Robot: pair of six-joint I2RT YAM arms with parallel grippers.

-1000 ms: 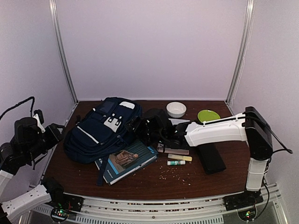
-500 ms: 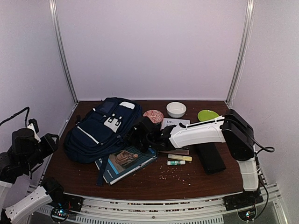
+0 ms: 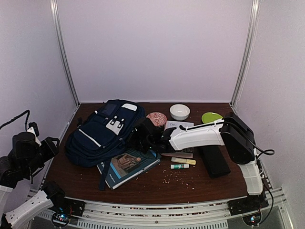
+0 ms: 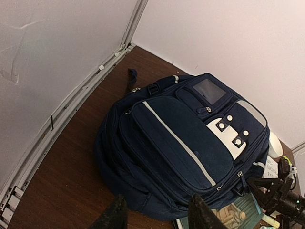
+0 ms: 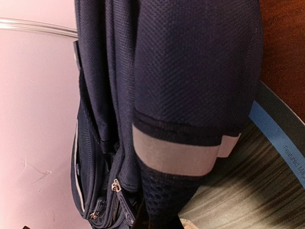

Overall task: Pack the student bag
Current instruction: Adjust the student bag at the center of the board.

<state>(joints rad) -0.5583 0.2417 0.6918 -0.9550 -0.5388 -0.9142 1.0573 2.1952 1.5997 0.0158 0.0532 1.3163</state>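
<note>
The student bag is a big navy backpack with grey stripes, lying flat at the left of the table; the left wrist view looks down on the student bag. My right gripper is at the bag's right edge. In the right wrist view the bag's side fills the frame, and my right gripper is shut on the dark mesh fabric below the grey band. My left gripper hangs open above the bag's near-left edge, touching nothing. It sits at the far left of the top view.
A teal book lies against the bag's front right corner. A glue stick, a yellow marker and a flat black case lie right of it. Behind are a pink bowl, a white bowl, a green plate and a book.
My right arm has reached left to the bag's right edge and its gripper has gone from open to shut on the fabric. My left arm has drawn back a little and stayed open.
</note>
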